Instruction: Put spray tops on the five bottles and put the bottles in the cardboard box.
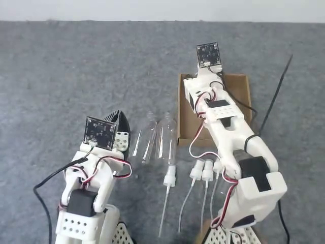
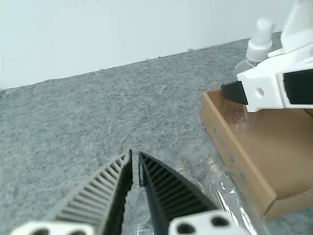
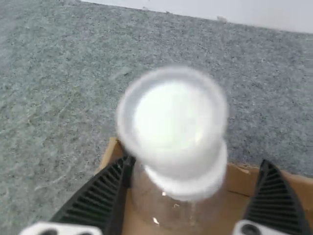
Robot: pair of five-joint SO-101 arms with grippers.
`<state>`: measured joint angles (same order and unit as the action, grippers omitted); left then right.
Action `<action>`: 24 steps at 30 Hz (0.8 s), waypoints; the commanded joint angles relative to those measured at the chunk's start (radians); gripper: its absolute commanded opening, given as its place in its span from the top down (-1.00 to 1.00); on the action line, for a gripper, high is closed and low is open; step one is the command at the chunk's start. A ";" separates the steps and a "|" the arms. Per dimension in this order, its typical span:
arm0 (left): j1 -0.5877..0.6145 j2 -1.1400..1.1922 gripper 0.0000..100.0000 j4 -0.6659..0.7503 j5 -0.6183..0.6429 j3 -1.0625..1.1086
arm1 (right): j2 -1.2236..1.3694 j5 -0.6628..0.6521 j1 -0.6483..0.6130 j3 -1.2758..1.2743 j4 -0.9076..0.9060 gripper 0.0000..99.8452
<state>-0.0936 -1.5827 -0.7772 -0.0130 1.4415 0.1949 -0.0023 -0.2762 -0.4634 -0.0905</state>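
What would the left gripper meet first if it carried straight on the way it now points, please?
Likely just bare grey carpet; the left gripper aims past the lying bottles, though depth is unclear.

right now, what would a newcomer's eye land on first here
A clear bottle with a white spray top stands upright in the cardboard box, between the open fingers of the right gripper. On the grey mat beside the box lie two topless bottles, with four loose spray tops nearer the arm bases. The left gripper sits shut next to them.
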 commanded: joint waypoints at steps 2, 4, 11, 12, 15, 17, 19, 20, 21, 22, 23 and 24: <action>0.003 -0.015 0.98 0.032 0.003 -0.007 | -0.099 -0.014 -0.015 0.060 -0.004 0.37; 0.003 -0.015 0.98 0.032 0.003 -0.007 | -0.110 -0.014 -0.016 0.063 -0.005 0.37; 0.003 -0.015 0.98 0.032 0.003 -0.007 | -0.154 -0.012 -0.018 0.167 -0.142 0.37; 0.003 -0.015 0.98 0.032 0.003 -0.007 | -0.165 -0.012 -0.018 0.186 -0.157 0.37; 0.003 -0.015 0.98 0.032 0.003 -0.007 | -0.208 -0.012 -0.018 0.245 -0.222 0.37; 0.003 -0.015 0.98 0.032 0.003 -0.007 | -0.246 -0.011 -0.018 0.282 -0.300 0.37; 0.003 -0.015 0.98 0.032 0.003 -0.007 | -0.291 -0.012 -0.018 0.304 -0.383 0.37; 0.003 -0.015 0.98 0.032 0.003 -0.007 | -0.315 -0.012 -0.018 0.307 -0.424 0.37; 0.003 -0.015 0.98 0.032 0.003 -0.007 | -0.343 -0.012 -0.018 0.308 -0.464 0.37; 0.003 -0.015 0.98 0.032 0.003 -0.007 | -0.371 -0.012 -0.016 0.308 -0.509 0.37; 0.003 -0.015 0.98 0.032 0.003 -0.007 | -0.398 -0.012 -0.015 0.308 -0.555 0.37; 0.003 -0.015 0.98 0.032 0.003 -0.005 | -0.429 -0.012 -0.015 0.308 -0.599 0.37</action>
<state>-0.0936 -1.5827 -0.7772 -0.0130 1.4415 -0.0997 -0.0023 -0.2885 -0.2240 -0.5738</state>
